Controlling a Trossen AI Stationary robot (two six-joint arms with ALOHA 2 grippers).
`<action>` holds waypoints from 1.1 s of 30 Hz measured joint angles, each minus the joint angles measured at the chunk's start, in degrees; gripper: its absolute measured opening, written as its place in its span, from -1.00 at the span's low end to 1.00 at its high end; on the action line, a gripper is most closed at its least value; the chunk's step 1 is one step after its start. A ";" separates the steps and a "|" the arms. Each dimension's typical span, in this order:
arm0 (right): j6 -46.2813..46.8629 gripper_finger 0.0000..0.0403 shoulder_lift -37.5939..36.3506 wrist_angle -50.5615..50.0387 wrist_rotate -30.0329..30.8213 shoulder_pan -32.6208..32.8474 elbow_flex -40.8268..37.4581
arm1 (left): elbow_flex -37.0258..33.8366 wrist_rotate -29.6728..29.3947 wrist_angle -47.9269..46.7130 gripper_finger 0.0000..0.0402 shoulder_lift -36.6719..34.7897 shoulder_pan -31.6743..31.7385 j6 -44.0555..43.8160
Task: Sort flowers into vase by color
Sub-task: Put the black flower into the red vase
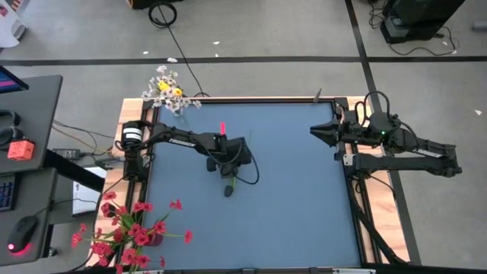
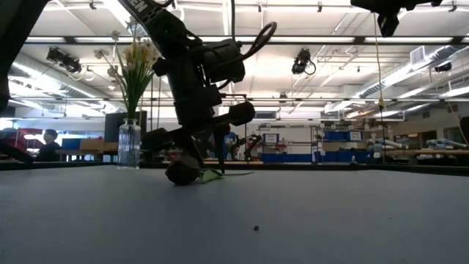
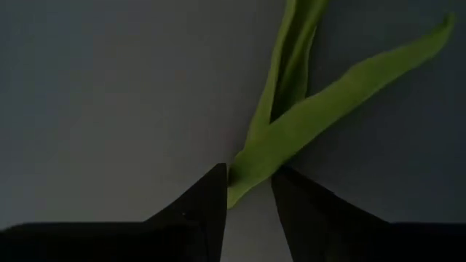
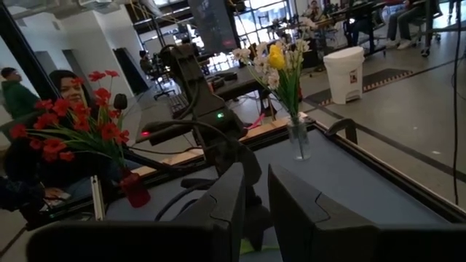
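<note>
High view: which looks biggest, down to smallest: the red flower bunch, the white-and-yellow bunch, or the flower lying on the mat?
1. Red flower bunch: widest spread.
2. White-and-yellow bunch: clearly smaller.
3. Flower lying on the mat: smallest, though the left gripper hides part of it.

Between my left jaws lies a dark-budded flower (image 1: 228, 188), flat on the blue surface, its green stem and long leaf (image 3: 291, 124) stretched out. White and yellow flowers (image 1: 167, 89) stand upright in a clear vase at the far left corner; red flowers (image 1: 129, 232) fill the near left corner.
</note>
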 joint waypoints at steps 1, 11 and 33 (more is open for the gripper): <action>0.00 -0.64 0.00 0.04 0.02 0.00 0.00 | 0.01 -0.03 -0.01 -0.40 0.13 -0.03 -0.69; 0.00 -0.64 0.00 0.38 0.02 -0.01 0.00 | -0.30 -0.27 -2.38 -0.95 -2.20 -1.73 -11.90; 0.00 -0.64 0.00 1.27 0.02 -0.01 0.00 | 3.15 3.40 -9.25 -0.41 -4.52 -5.21 -69.77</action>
